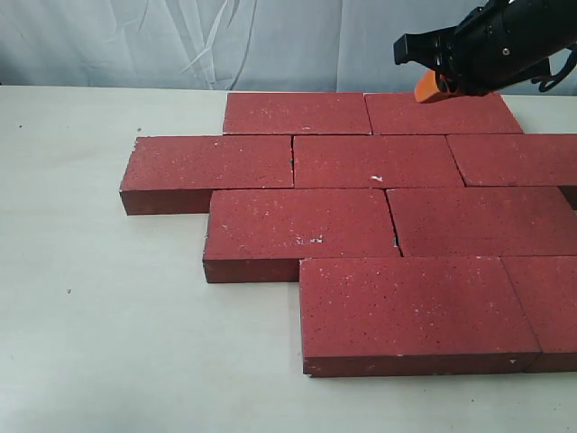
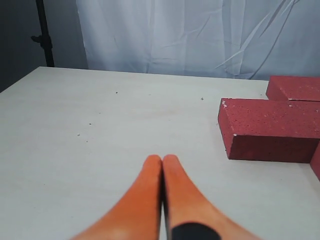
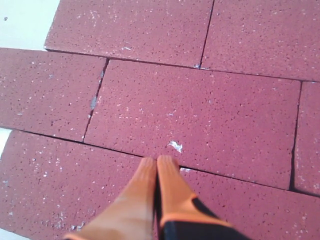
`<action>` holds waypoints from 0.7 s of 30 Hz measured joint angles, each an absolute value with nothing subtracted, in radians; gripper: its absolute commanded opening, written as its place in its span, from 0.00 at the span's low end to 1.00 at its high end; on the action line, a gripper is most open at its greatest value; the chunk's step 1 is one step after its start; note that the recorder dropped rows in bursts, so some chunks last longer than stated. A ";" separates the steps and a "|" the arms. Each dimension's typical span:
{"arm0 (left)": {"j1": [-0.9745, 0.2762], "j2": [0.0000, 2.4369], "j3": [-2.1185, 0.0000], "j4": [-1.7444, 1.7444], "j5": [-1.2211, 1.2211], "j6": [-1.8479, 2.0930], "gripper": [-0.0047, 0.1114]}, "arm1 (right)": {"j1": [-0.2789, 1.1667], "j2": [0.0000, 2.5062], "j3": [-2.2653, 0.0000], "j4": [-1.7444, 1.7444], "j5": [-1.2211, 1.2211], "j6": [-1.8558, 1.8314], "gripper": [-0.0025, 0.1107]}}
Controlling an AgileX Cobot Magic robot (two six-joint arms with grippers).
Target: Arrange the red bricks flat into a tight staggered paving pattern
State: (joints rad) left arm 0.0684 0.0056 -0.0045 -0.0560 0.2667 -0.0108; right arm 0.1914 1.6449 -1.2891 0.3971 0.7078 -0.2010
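Observation:
Several red bricks (image 1: 379, 161) lie flat on the white table (image 1: 90, 316) in four staggered rows, sides touching. The leftmost brick (image 1: 206, 164) juts out toward the left. My right gripper (image 1: 431, 87) hovers over the back row, its orange fingers pressed together with nothing between them. In the right wrist view that gripper (image 3: 157, 160) hangs above a seam between bricks (image 3: 195, 120), next to a white chip. My left gripper (image 2: 162, 158) is shut and empty over bare table, apart from the end of the leftmost brick (image 2: 272, 129). The left arm does not show in the exterior view.
A white curtain (image 1: 180, 41) hangs behind the table. A dark stand (image 2: 44, 35) rises past the table's far corner in the left wrist view. Bare tabletop (image 2: 100, 125) stretches left of and in front of the bricks.

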 measured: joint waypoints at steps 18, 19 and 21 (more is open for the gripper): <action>0.068 0.006 -0.005 -0.056 0.263 -0.011 0.04 | 0.191 1.645 -1.289 0.397 0.577 -0.201 0.02; 0.068 0.006 -0.005 -0.056 0.263 -0.011 0.04 | 0.191 1.645 -1.289 0.397 0.561 -0.201 0.02; 0.068 0.006 -0.005 -0.056 0.263 -0.011 0.04 | 0.191 1.645 -1.289 0.397 0.536 -0.201 0.02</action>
State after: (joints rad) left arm 0.0684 0.0056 -0.0045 -0.0560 0.2630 -0.0108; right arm 0.1914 1.6449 -1.2891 0.3971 0.5363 -0.2010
